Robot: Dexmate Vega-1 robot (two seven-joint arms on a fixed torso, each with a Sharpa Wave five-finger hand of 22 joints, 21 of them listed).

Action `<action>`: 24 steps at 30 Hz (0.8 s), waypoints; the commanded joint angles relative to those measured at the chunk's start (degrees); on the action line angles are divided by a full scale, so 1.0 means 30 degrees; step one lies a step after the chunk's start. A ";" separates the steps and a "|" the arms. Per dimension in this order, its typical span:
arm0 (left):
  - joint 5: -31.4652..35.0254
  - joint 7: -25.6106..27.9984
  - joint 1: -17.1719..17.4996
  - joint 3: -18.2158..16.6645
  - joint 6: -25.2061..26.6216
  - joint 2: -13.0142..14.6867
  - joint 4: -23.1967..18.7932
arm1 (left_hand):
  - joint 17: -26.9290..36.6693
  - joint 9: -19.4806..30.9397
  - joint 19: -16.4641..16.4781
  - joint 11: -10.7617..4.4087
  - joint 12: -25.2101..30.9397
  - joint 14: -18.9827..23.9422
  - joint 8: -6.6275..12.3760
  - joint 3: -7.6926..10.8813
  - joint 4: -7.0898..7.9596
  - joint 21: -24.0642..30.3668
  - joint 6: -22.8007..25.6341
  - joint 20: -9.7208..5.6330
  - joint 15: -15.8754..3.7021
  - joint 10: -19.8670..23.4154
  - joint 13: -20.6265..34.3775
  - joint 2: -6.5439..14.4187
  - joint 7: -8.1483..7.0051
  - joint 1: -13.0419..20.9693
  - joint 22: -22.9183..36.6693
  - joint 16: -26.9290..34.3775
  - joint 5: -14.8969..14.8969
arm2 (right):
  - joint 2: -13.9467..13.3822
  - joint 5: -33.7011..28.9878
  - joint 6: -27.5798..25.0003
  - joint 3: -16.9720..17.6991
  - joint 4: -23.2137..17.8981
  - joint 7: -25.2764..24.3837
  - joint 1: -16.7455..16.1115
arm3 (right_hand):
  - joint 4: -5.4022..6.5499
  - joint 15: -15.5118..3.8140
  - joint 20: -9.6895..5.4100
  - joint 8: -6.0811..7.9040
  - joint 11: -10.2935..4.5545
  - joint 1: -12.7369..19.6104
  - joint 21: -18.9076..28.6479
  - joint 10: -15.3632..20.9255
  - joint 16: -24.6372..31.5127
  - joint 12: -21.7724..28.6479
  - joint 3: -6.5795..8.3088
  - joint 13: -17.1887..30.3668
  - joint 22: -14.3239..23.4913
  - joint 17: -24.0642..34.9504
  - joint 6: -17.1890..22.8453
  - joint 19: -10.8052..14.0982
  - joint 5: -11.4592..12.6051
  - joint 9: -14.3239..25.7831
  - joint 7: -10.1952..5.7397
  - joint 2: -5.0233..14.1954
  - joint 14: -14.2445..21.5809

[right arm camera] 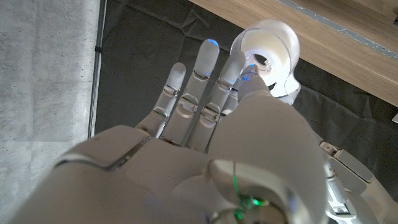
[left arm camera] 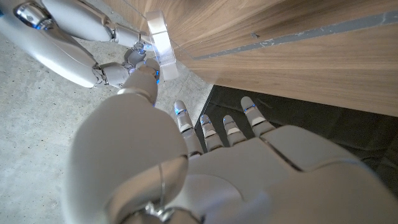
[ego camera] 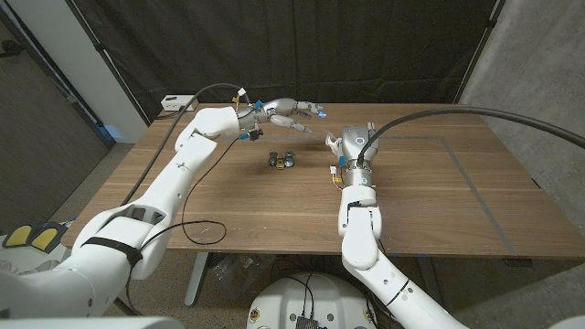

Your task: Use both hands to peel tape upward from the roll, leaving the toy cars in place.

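1. Both arms reach out over the wooden counter (ego camera: 439, 183), and the two hands meet above its far middle part.

2. The left hand (ego camera: 285, 111) is raised above the counter, its fingers (left arm camera: 186, 121) stretched out and apart. In the left wrist view its thumb tip is near the loose end of the tape strip (left arm camera: 163, 43) — the thumb on one side and a fingertip of the other hand on the other.

3. The right hand (ego camera: 350, 142) is up off the counter too. In the right wrist view it holds the tape roll (right arm camera: 269, 57) between its thumb and fingertips (the roll's open core faces the camera), while the other fingers (right arm camera: 205, 74) stand straight and spread.

4. The tape roll is white and is carried in the air near the far edge of the counter; in the head view it is a small white shape between the hands.

5. The toy cars (ego camera: 281, 160) sit close together on the counter — near the middle, below and nearer than the left hand, well apart from both hands.

6. A white box (ego camera: 173, 103) with cables lies at the counter's far left corner.
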 commanded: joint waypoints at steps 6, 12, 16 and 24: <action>0.0066 0.2522 0.0247 0.1683 0.0229 0.0733 -0.0926 | 0.0116 0.0003 0.0330 -0.0050 0.0406 0.0681 0.0372 -0.0355 0.0199 0.0168 0.1471 0.0223 -0.1722 0.0913 0.0164 -0.0099 -0.0017 0.0096 0.0041 0.0323 0.0401 | -0.0616 0.0684 0.0581 -0.0207 -0.0335 -0.0816 0.0194 | -0.0017 -0.1349 -0.2682 -0.0020 -0.0017 0.0256 0.0288 0.0236 -0.0016 -0.0204 -0.0059 0.0122 -0.0105 0.0125 0.1336 -0.0189 0.0014 0.0788 -0.1087 -0.0082 0.0250; 0.0886 0.3297 0.0299 0.2018 0.0626 0.0931 -0.1476 | 0.0219 -0.0089 0.0564 -0.0166 0.0673 0.0992 0.0880 -0.0345 0.0383 0.0256 0.3595 0.0167 -0.1842 0.1680 0.0304 0.0425 0.0271 0.0429 0.0082 0.0444 0.0628 | -0.0892 0.0847 0.0832 -0.0245 -0.0531 -0.1053 0.0235 | -0.0007 -0.1348 -0.2675 -0.0050 -0.0025 0.0252 0.0400 0.0242 0.0018 -0.0259 -0.0077 0.0192 -0.0165 0.0222 0.1339 -0.0221 0.0008 0.0785 -0.1067 -0.0076 0.0322; 0.1062 0.3851 0.0446 0.2038 0.0792 0.0928 -0.1709 | 0.0263 -0.0186 0.0971 -0.0203 0.0937 0.1539 0.1021 -0.0327 0.0505 0.0438 0.4645 0.0029 -0.2247 0.2446 0.0404 0.0812 0.0917 0.0596 0.0119 0.0646 0.0664 | -0.1078 0.1213 0.1102 -0.0216 -0.0649 -0.1291 0.0256 | -0.0008 -0.1347 -0.2649 -0.0075 -0.0027 0.0259 0.0491 0.0331 -0.0043 -0.0322 -0.0089 0.0170 -0.0215 0.0214 0.1345 -0.0273 0.0003 0.0784 -0.1087 -0.0074 0.0288; 0.1190 0.5287 0.0698 0.1898 0.0583 0.0589 -0.1425 | 0.0327 -0.0323 0.1640 -0.0298 0.1429 0.2741 0.1216 -0.0146 0.0716 0.0841 0.6592 -0.0242 -0.2548 0.3915 0.0604 0.1814 0.1289 0.0906 0.0223 0.1065 0.0557 | -0.1447 0.1543 0.1491 -0.0296 -0.0703 -0.1534 0.0398 | 0.0005 -0.1348 -0.2643 -0.0104 -0.0030 0.0247 0.0667 0.0348 -0.0077 -0.0416 -0.0118 0.0259 -0.0322 0.0274 0.1395 -0.0282 -0.0007 0.0783 -0.1087 -0.0073 0.0312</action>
